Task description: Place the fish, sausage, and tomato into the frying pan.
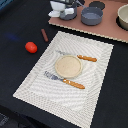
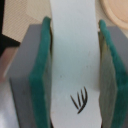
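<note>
Pincer (image 2: 74,70) clamped on the white fish (image 2: 74,55); tomato (image 1: 31,47) and sausage (image 1: 44,35) on the dark table (image 1: 15,20).

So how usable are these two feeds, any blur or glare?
Exterior view: soft and low-resolution, evenly lit, no strong glare; the tomato and sausage stay readable, the gripper is smeared. Wrist view: very close, edges blurred, though the fish between the pads shows clearly.

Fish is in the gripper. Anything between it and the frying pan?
Nothing visible. The gripper holds the fish between its pads, still short of the frying pan. The pot stands beside the pan, on the exterior view's right, off the path.
</note>
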